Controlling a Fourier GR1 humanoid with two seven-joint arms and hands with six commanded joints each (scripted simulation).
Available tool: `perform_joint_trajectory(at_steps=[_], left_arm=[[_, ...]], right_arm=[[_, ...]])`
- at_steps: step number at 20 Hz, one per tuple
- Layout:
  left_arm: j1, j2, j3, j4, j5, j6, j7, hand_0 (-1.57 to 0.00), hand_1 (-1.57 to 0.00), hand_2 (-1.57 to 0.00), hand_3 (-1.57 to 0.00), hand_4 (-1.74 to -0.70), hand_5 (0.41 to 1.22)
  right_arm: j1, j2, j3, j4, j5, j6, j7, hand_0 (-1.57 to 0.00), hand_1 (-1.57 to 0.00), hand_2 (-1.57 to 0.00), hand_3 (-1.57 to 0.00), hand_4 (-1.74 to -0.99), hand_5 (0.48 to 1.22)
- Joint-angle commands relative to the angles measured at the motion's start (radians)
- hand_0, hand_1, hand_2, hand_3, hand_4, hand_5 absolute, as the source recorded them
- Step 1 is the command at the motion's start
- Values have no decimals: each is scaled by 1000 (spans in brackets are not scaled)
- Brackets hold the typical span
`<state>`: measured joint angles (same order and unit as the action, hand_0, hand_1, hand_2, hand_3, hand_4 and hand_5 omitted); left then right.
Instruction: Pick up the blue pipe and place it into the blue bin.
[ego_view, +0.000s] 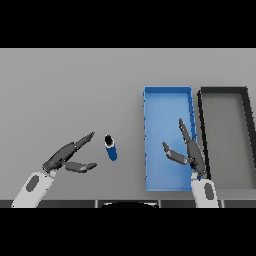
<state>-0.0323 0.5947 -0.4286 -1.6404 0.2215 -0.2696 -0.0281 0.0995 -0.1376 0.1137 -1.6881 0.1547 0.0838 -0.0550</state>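
The blue pipe (111, 148) is a short blue cylinder with a dark open end, standing upright on the grey table left of the blue bin (155, 100). My left hand (62, 157) lies to the pipe's left, open, its fingers stretched toward the pipe with a small gap between them. Over the bin's right side my right hand (194, 154) is open, fingers pointing away and thumb spread to the left. Neither hand holds anything.
A black bin (247, 120) with a grey floor stands right of the blue bin, side by side with it. Bare grey table (70, 85) stretches to the left and behind.
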Motion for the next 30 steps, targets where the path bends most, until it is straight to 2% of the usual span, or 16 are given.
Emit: perform_joint_trajectory(at_steps=[1,4,6,9,13,16,19,21,22,23,24,26,28,30], left_arm=[[2,-21,-19,6,-20,7,4,1,1,1,1,-1207,494],[-8,-77,-54,31,-71,32,-13,1,1,1,1,-1207,479],[-15,-112,-70,63,-119,56,-66,1,1,1,1,-1216,491],[-55,-182,-87,98,-137,85,-46,1,1,1,1,-1230,502],[-107,-263,-103,184,-163,103,-43,1,1,1,1,-1212,499],[-131,-284,-111,225,-205,128,-73,1,1,1,1,-1162,490],[-157,-339,-112,267,-181,116,-64,1,1,1,1,-1190,512],[-160,-364,-111,291,-158,98,-82,1,1,-79,-69,-1240,566],[-161,-370,-107,298,-152,94,-99,-3,-89,-208,-197,-1275,607],[-153,-377,-98,297,-127,89,-94,-93,-246,-390,-472,-1306,730],[-156,-394,-93,307,-111,86,-94,-340,-501,-626,-692,-1389,828],[-150,-414,-100,302,-111,81,-100,-783,-886,-966,-979,-1509,969],[-151,-411,-98,282,-106,80,-76,-1067,-1133,-1184,-1183,-1589,1060],[-138,-406,-117,273,-133,95,-89,-1248,-1290,-1323,-1306,-1639,1118]], right_arm=[[14,-2,-4,-3,-1,-2,-10,1,1,1,1,-1290,646],[14,-10,-10,-21,-6,-3,1,1,1,1,1,-1294,653],[14,1,-4,-18,-12,1,16,1,1,1,1,-1300,652],[2,-3,-18,3,-15,-2,24,1,1,1,1,-1309,651],[22,-21,-24,-14,-22,11,8,1,1,1,1,-1318,657],[31,-12,-20,-19,-23,8,23,1,1,1,1,-1326,665],[31,-15,-20,-23,-14,3,14,1,1,1,1,-1319,664],[31,-6,-13,-20,-12,3,21,1,1,1,1,-1322,664],[23,-9,-19,-14,-14,1,29,1,1,1,1,-1320,664],[35,-10,-15,-21,-13,5,11,1,1,1,1,-1319,663],[33,-13,-18,-26,-14,3,4,1,1,1,1,-1322,666],[27,-14,-18,-16,-7,-1,13,1,1,1,1,-1313,665],[14,-15,-21,-10,-12,2,26,1,1,1,1,-1310,665],[22,-15,-15,-2,1,1,4,1,1,1,1,-1302,666]])
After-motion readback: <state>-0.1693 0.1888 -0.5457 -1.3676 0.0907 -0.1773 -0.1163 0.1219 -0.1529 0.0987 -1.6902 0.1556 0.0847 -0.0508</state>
